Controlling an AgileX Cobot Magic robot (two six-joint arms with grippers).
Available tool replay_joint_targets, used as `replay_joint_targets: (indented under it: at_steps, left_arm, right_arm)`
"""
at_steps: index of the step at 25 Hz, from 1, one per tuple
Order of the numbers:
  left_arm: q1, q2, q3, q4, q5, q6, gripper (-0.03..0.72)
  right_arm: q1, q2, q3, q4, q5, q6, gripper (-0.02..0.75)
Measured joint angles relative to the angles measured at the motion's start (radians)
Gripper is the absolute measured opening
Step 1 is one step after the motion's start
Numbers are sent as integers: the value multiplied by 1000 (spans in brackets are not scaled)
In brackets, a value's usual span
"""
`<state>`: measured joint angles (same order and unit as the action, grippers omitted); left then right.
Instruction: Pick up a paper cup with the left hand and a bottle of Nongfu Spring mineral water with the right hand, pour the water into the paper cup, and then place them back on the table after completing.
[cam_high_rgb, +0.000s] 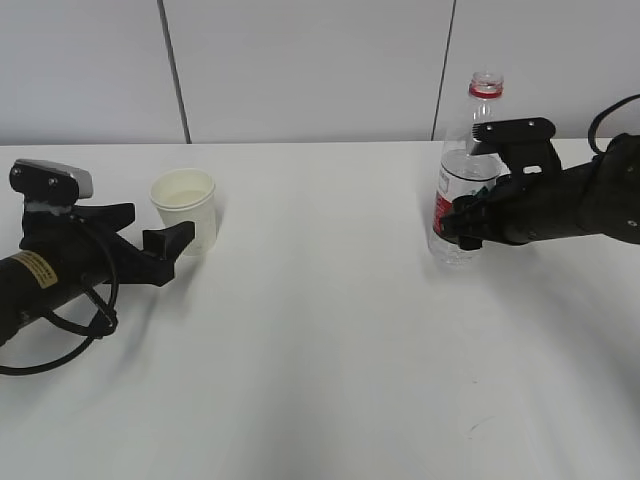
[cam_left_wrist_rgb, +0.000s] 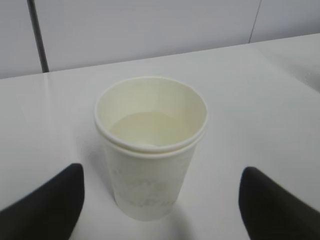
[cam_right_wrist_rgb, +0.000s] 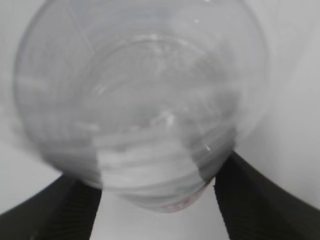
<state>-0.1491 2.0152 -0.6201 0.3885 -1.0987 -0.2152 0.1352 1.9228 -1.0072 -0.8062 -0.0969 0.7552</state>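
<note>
At the left of the table (cam_high_rgb: 320, 380), the left hand (cam_high_rgb: 172, 246) lies low, its fingers (cam_left_wrist_rgb: 47, 202) spread wide on either side of one paper cup (cam_high_rgb: 185, 210), gripping nothing. The cup stands upright, mouth up; it looks like two nested cups, and any contents cannot be told. At the right stands one bottle (cam_high_rgb: 463, 180), upright, uncapped neck up, water (cam_right_wrist_rgb: 150, 125) inside. The right hand (cam_high_rgb: 468, 222) brackets its labelled middle; a firm hold cannot be told.

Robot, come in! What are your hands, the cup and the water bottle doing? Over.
Left gripper open, fingers either side of the white paper cup, not gripping. Right gripper around the clear plastic water bottle, cap off, upright on the white table. Nothing between them.
</note>
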Motion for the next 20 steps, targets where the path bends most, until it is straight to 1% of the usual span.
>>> replay_joint_targets:
  at_steps: [7,9,14,20]
  left_arm:
    - [0,0,0,0,0,0,572]
    - [0,0,0,0,0,0,572]
    - [0,0,0,0,0,0,572]
    - [0,0,0,0,0,0,572]
  right_arm:
    - [0,-4,0,-33,9,20,503]
    - [0,8,0,-36,-27,20,503]
    - [0,48,0,-43,-181,20,503]
    - [0,68,0,-43,-228,8,503]
